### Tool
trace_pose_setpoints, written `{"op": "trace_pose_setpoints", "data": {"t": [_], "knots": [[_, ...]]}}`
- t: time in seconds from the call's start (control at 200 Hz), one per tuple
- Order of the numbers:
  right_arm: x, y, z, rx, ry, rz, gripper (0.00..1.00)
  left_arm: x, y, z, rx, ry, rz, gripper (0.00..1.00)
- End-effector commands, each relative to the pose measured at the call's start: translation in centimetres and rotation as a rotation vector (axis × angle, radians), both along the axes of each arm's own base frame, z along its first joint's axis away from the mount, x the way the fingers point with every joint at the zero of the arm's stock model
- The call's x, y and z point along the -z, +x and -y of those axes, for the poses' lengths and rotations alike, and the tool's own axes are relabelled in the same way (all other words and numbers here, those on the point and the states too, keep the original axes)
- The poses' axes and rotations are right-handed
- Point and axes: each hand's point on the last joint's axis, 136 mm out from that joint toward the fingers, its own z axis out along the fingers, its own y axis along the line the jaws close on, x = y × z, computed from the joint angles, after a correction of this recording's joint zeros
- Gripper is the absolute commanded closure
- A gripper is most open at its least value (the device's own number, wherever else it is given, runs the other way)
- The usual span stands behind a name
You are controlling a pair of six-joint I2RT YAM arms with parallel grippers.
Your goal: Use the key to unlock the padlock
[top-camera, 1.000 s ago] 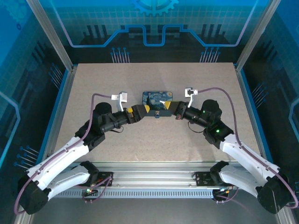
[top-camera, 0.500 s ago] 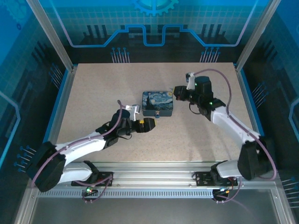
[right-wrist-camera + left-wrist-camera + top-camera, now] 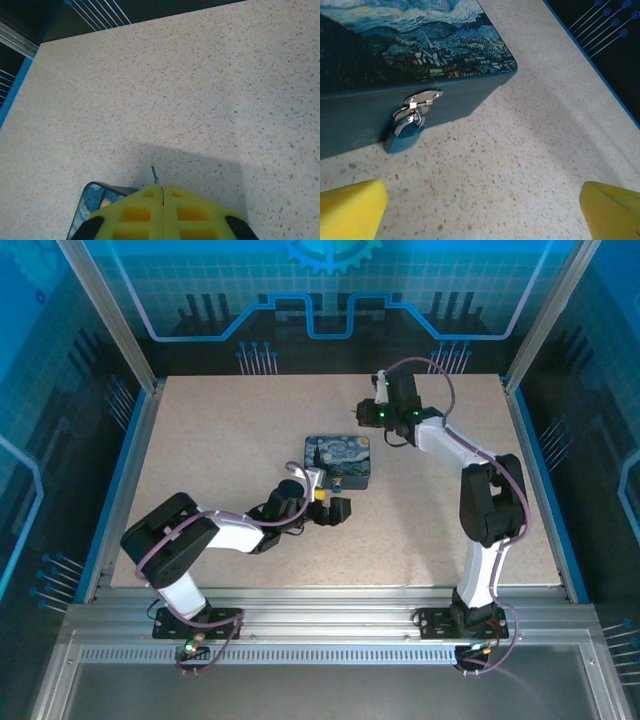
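A small blue padlock (image 3: 405, 138) hangs from the silver hasp (image 3: 420, 100) on the front wall of a dark box (image 3: 435, 97) with a painted night-sky lid. In the top view the padlock (image 3: 338, 486) is at the box's near side. My left gripper (image 3: 334, 506) hovers low over the table just in front of it, open, its yellow fingertips (image 3: 351, 210) wide apart with nothing between them. My right gripper (image 3: 359, 412) hovers behind the box's far right corner, shut on the key (image 3: 154, 174), of which a thin blue edge sticks out past the tips.
The box (image 3: 338, 462) stands mid-table on the speckled tabletop (image 3: 200, 440). Metal frame posts (image 3: 112, 320) and blue panels wall in the sides and back. The right arm's links (image 3: 480, 500) reach along the right half of the table.
My left gripper has moved from the box's left side to just above the table in front of the padlock. My right gripper has gone from the box's right side to behind its far corner.
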Motion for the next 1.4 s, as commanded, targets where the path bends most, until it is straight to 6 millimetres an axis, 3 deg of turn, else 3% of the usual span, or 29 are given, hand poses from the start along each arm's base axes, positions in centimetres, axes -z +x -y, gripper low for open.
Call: {"op": "trace_pose_setpoints", "data": {"t": [0.0,0.305,0.585,0.725,0.931,1.081,1.206,1.396], "knots": [[0.9,1.1,0.4,-0.003,-0.047,-0.023,1.0,-2.3,2.0,1.3,-0.017,-0.004,0.159,0.01],[2.5,2.6,-1.0,-0.039,-0.088,-0.045,1.0,0.2,3.5,2.2,-0.052,0.036,0.161,0.01],[4.7,2.1,-2.4,-0.08,-0.13,-0.088,1.0,2.0,4.4,2.9,-0.06,0.04,0.125,0.01],[6.2,1.6,-3.3,-0.102,-0.147,-0.118,1.0,2.0,4.2,3.9,-0.011,0.01,0.134,0.06],[6.7,0.7,-4.1,-0.132,-0.174,-0.116,1.0,1.4,4.7,3.2,0.012,-0.068,0.127,0.1],[6.7,0.5,-4.2,-0.133,-0.18,-0.112,1.0,2.0,5.4,1.9,-0.047,-0.016,0.124,0.05],[7.0,0.4,-4.5,-0.144,-0.184,-0.116,1.0,1.9,5.3,2.6,-0.009,-0.028,0.123,0.04],[7.0,0.3,-4.6,-0.147,-0.192,-0.115,1.0,1.2,4.5,3.9,0.088,-0.101,0.115,0.17]]}}
